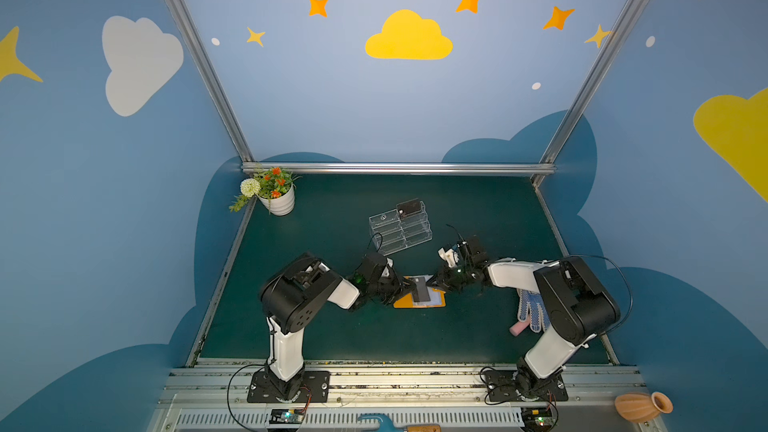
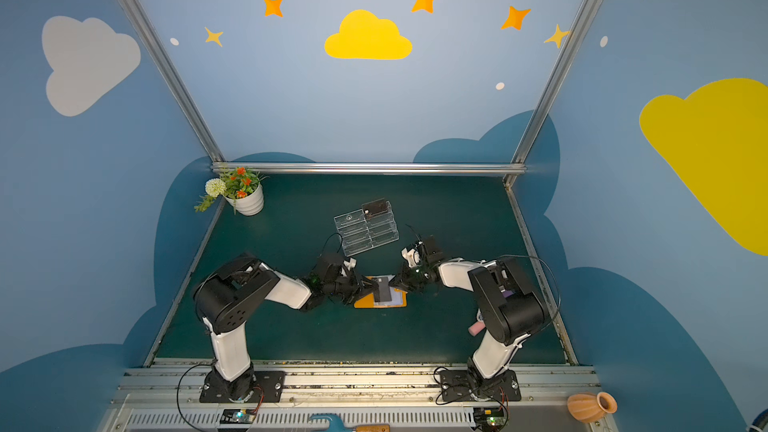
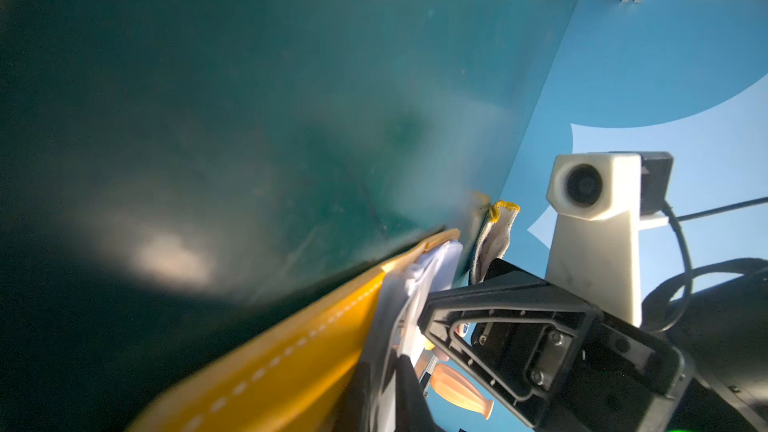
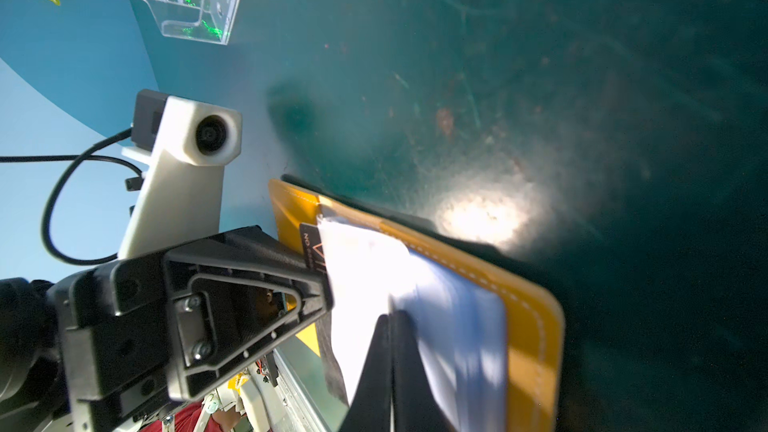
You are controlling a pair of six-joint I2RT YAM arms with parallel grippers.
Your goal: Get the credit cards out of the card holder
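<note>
We find the dark green table mat bare and wide on the near side of the flat orange-yellow card holder, and along the silver far rail too. Behind the holder the clear acrylic tiered stand bars the middle. The left gripper and right gripper flank the holder, nearly tip to tip. A blue-dotted white glove lies beneath the right arm
</note>
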